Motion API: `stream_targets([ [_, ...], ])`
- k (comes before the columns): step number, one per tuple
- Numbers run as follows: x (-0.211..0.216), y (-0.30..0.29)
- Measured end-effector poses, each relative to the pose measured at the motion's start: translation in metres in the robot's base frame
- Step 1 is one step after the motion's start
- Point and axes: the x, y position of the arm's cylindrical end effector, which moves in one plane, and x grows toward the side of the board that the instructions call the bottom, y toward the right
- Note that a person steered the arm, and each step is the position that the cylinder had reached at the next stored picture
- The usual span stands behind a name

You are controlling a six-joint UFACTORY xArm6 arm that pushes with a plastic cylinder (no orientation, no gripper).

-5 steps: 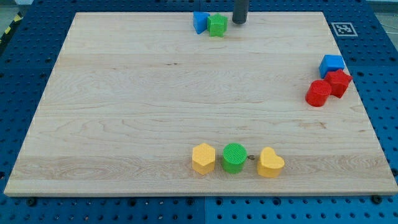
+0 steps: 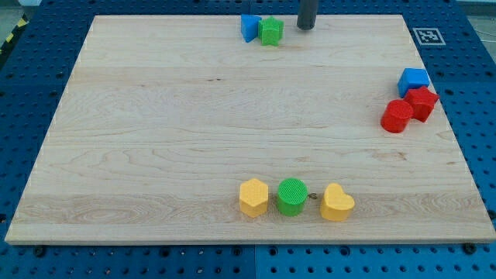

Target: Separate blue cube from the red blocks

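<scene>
1. We see my tip at the view's top edge of the wooden board, just to the right of the green block and clear of it. Our arm ends in a plain rod, so there are no fingers to be apart or together.
2. The blue cube sits near the board's right edge, in the upper half of the view, well apart from my tip.
3. The cube is about as wide as it is deep, so we cannot give it a long axis; one corner is turned toward the view's bottom left.
4. A red block with a notched outline touches the cube's lower side, and a red cylinder lies against that block's lower left.
5. At the top, a blue block, shape hard to make out, touches the green block's left side.
6. Near the bottom edge a row runs left to right: a yellow hexagonal block, a green cylinder and a yellow heart-shaped block, close together.
</scene>
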Motion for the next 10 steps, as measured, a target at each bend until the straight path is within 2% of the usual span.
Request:
stream_targets([
  [5,0.004,0.066],
  [8,0.055,0.148],
  [10,0.057,0.185],
])
